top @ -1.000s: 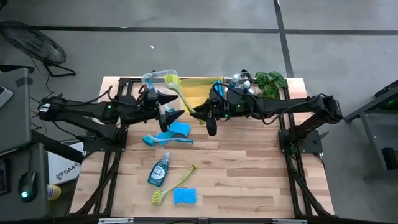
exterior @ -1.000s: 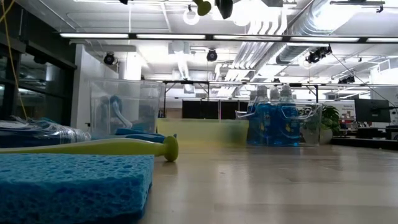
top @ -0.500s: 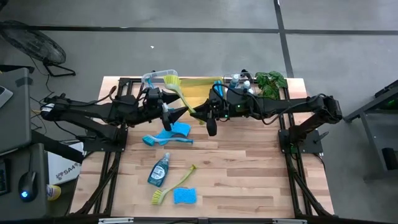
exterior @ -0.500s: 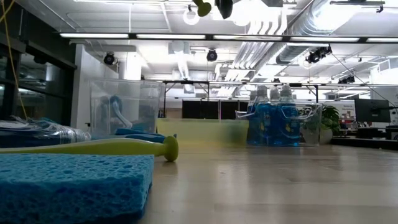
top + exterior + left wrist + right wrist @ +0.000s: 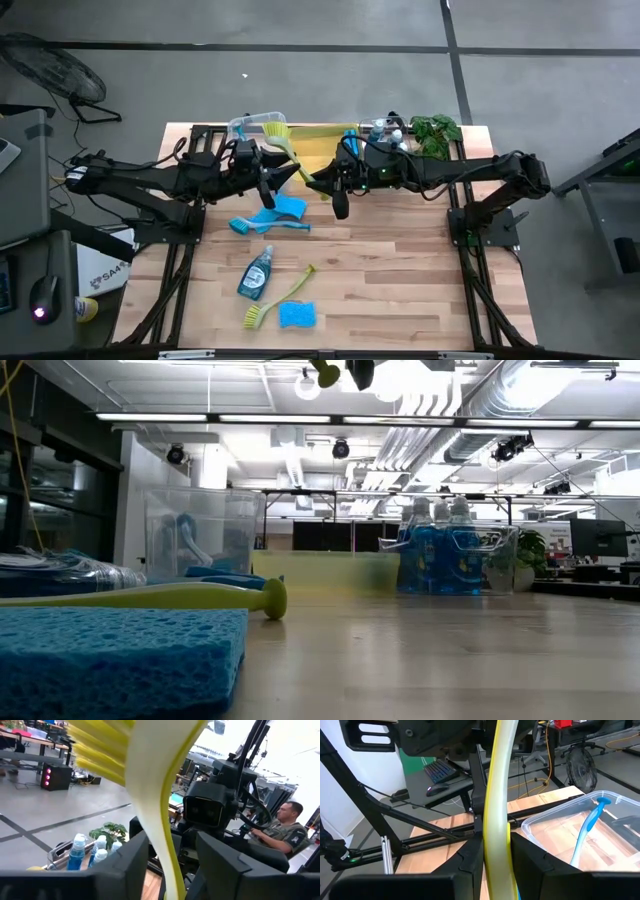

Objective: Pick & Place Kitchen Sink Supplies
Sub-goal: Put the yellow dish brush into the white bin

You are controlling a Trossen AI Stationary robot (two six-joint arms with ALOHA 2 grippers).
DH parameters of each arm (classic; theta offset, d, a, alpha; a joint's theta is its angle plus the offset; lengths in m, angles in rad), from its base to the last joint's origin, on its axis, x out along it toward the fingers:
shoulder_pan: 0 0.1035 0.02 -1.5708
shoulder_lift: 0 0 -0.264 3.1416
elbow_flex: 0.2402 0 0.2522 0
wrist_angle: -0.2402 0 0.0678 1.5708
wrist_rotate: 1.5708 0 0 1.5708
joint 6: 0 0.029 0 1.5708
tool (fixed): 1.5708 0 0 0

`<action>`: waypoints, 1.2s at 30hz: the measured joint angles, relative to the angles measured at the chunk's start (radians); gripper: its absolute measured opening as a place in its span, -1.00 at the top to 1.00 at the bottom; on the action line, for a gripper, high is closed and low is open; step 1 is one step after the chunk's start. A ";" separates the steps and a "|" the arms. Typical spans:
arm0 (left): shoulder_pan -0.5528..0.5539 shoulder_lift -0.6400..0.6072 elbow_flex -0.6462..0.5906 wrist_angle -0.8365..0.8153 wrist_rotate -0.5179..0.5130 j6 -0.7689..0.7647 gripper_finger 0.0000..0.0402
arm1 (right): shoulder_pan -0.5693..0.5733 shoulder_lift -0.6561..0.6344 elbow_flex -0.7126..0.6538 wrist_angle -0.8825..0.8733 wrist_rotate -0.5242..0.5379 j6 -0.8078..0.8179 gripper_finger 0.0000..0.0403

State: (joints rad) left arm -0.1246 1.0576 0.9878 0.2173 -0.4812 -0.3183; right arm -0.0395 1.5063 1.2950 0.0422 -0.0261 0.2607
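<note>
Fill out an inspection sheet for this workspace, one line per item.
Surface: wooden table, mostly bare on the right.
Job's things: yellow-green brush held aloft between both arms; soap bottle, second brush, two sponges loose.
Clutter: plant, clear bin, bottle bin.
Grippers: left pincer closing around and right pincer on the brush handle.
Cables: nothing seen on the table.
Surroundings: seated person.

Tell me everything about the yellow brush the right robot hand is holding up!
The yellow-green dish brush looks like smooth plastic, with a long thin handle and yellow bristles at one end. It hangs in the air above the table's far side, near the clear bin. The left gripper is closing around its handle and the right gripper pinches it, the bristle end pointing toward the bin.
</note>
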 joint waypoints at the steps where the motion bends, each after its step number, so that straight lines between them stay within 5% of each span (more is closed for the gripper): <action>1: 0.000 0.000 0.000 0.000 0.000 0.000 0.24 | 0.000 0.000 0.000 0.000 0.000 0.000 0.62; 15: 0.000 0.000 0.000 0.001 0.002 -0.011 0.82 | 0.000 0.001 0.000 0.000 0.000 -0.021 0.61; 27: 0.000 0.000 0.000 0.000 -0.012 0.006 0.79 | 0.000 0.001 0.000 0.000 -0.001 -0.027 0.58; 36: 0.000 0.000 0.000 -0.005 -0.027 0.030 0.79 | -0.001 0.001 0.000 0.008 -0.003 0.007 0.18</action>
State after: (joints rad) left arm -0.1249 1.0576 0.9878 0.2124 -0.5077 -0.2879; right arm -0.0402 1.5070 1.2949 0.0507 -0.0293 0.2682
